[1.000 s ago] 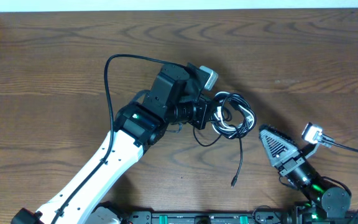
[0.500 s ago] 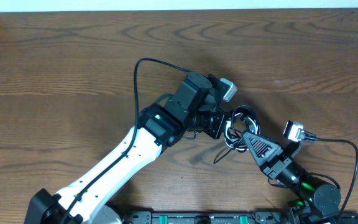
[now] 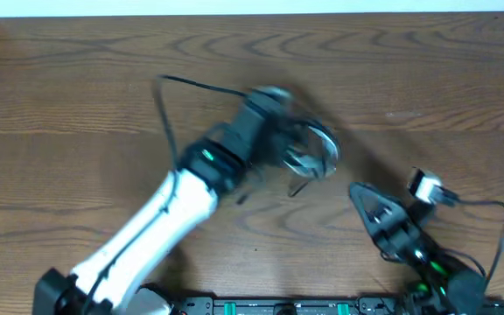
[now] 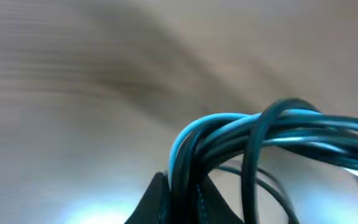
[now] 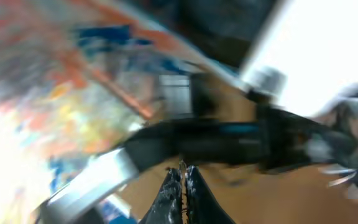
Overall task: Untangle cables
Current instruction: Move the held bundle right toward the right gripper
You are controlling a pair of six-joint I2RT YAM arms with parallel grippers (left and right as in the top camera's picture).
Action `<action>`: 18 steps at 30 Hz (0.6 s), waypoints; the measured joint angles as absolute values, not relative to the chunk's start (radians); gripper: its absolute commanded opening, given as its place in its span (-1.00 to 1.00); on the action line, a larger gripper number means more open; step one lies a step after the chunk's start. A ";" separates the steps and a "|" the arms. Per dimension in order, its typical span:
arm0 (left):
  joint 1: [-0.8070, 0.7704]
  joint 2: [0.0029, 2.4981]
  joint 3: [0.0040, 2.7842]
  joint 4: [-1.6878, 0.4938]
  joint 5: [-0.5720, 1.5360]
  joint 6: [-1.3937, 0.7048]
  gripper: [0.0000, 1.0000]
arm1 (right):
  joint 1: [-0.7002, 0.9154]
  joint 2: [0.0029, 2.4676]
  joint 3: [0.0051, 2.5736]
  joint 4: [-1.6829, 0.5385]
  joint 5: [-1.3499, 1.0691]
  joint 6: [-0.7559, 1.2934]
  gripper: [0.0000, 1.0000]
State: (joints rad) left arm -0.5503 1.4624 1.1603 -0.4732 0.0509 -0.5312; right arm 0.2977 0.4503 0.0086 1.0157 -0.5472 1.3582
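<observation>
From overhead we see the table [image 3: 77, 96], dark wood grain, with a pale strip [image 3: 234, 7] along its far edge. The left arm [image 3: 151, 223], white-sleeved, reaches from the near-left corner toward the middle, smeared by blur. Its own thick black wire [image 3: 163, 109] arcs beside it. At its tip the left gripper [image 3: 287, 150] meets the cables [image 3: 318, 153], a bunched coil of dark and light strands near the table's centre — too blurred here for us to tell one cord from another. The right gripper [image 3: 360, 192] sits to the near right of the coil, apart from it, its fingers drawn to a single point. A small pale camera block [image 3: 427, 187] and a thin wire [image 3: 495, 219] sit behind it.

In the left wrist view the jaws pinch the bundle: several strands rise from between the dark fingertips [image 4: 159, 196] and loop off to the right, over blurred wood.

In the right wrist view the jaws are pressed together with nothing between them. Beyond them the left arm lies across the frame — the rest is a smear of colour we cannot read.
</observation>
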 measured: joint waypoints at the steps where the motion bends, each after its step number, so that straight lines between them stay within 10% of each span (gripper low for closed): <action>1: -0.491 1.480 1.153 -0.480 -0.002 -0.559 -0.85 | 0.299 0.436 0.009 1.015 -0.550 1.356 -0.98; 18: -0.366 1.513 1.130 -0.438 0.477 -0.383 -0.85 | 0.300 0.441 0.006 0.624 -0.553 1.259 -0.45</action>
